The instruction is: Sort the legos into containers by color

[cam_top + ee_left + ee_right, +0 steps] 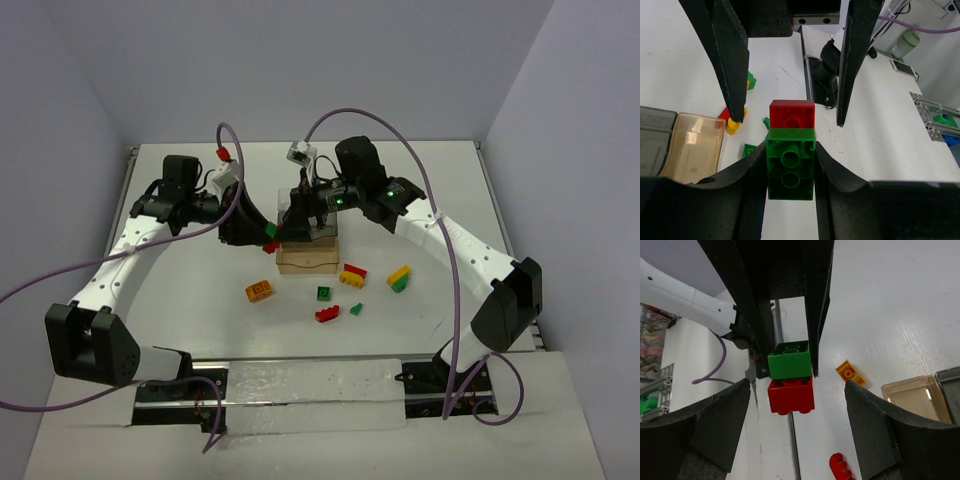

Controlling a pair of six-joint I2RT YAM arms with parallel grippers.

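Note:
My left gripper (262,232) is shut on a green brick (790,170) with a red brick (792,115) stacked on its far end, held above the table. My right gripper (298,222) faces it, open. Its fingers (720,425) stand wide on either side of the red brick (791,392) without touching it. The amber tray (308,257) sits just below the grippers. The grey tray (652,135) is behind it, partly hidden by the grippers. Loose legos lie in front: orange (260,291), green (323,293), red (327,314), small green (356,309), red-yellow (353,275), yellow-green (400,277).
Both arms reach in over the trays and meet at the middle of the table. Purple cables loop above each arm. The table's near edge has a metal rail (310,380) between the arm bases.

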